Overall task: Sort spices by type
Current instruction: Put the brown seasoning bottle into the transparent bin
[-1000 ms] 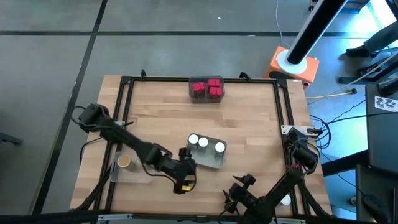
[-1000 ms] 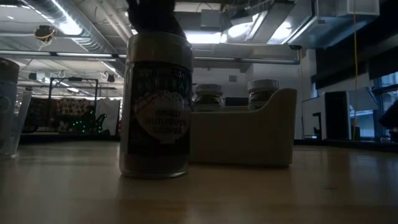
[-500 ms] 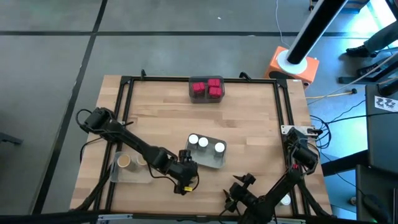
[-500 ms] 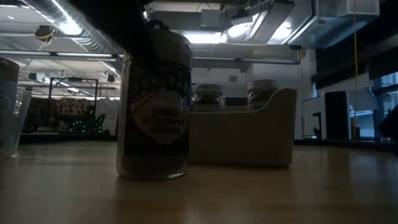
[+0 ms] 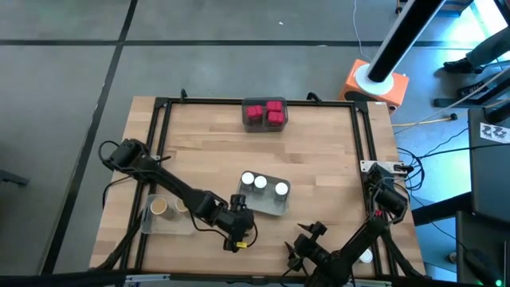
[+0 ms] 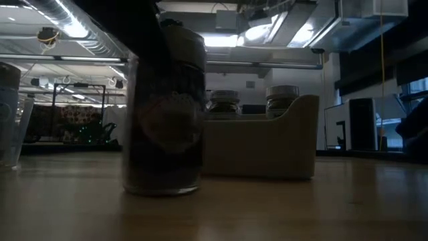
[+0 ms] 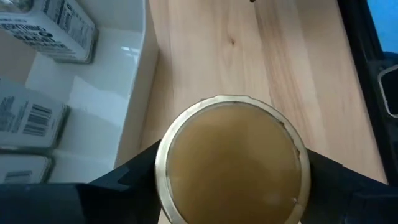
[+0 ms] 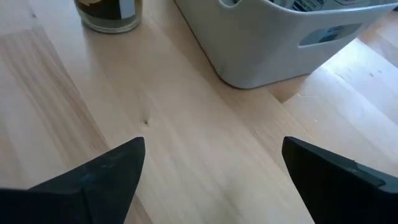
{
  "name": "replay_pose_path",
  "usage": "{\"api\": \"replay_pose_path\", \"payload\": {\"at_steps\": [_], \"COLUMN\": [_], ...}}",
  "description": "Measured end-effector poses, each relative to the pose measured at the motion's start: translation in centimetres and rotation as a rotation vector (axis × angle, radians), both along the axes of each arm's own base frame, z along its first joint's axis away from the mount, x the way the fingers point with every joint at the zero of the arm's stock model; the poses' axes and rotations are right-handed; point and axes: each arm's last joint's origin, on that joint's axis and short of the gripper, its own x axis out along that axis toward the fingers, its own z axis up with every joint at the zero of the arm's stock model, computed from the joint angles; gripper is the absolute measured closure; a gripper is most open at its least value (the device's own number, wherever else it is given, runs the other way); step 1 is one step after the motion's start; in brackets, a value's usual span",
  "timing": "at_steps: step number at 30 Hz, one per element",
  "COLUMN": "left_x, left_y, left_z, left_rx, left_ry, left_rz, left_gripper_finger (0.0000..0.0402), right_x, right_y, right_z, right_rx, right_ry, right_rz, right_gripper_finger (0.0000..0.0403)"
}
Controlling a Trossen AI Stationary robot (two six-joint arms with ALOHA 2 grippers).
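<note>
L gripper clamps tan-topped jar by its sides below the lid, prob. rigid, smooth glass, slip-prone; R gripper idles wide open, empty.

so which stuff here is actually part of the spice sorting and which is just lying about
Part of the job:
- round tan-topped jar between the left gripper fingers
- tan-topped jar in the clear tray
- three white-topped jars in the grey tray
- red blocky jars

Lying about:
- orange-and-white device off the table
- right gripper, idle, open
</note>
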Motion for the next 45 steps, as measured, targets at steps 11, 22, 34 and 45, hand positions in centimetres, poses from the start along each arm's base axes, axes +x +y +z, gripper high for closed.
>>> {"api": "replay_pose_path", "payload": {"at_steps": [11,22,34,45], "left_x": [-5.1,-14.2,-21.1,-24.3], "left_y": [-1.4,-1.0,-3.1,-2.8], "left_z": [6.0,11.5,9.7,3.5], "left_rx": [-0.096,-0.082,0.0,0.052], "left_ry": [-0.049,-0.011,0.059,0.128], "left_rz": [0.023,0.072,0.127,0.224], "left_gripper_finger": [0.0145,0.0144,0.0144,0.0143], "right_x": [0.3,0.8,1.0,1.4], "right_y": [-0.2,-0.4,-0.3,-0.6], "right_z": [0.1,0.2,0.2,0.2], "right_rx": [-0.026,-0.062,-0.051,-0.05], "right_ry": [-0.033,-0.045,-0.063,-0.058], "right_rz": [0.002,0.028,0.027,0.013], "right_gripper_finger": [0.0024,0.0024,0.0024,0.0024]}}
